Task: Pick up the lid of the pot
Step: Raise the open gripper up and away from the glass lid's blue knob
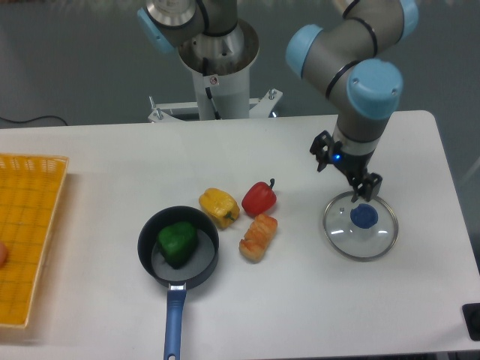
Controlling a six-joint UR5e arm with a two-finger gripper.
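Blue-knobbed lid (360, 231) near end effector (346, 176)

White table (300, 307) | pan (143, 251) | yellow pepper (218, 205) | red pepper (259, 199) | tan food (258, 237) | lid (358, 241) | crate (45, 210) | dark object (472, 313)

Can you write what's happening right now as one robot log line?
claw: open | lid: on table, not gripped | pan: green thing inside

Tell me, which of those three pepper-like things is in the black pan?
The green one: it lies inside the black pan, whereas the yellow one and the red one are outside it.
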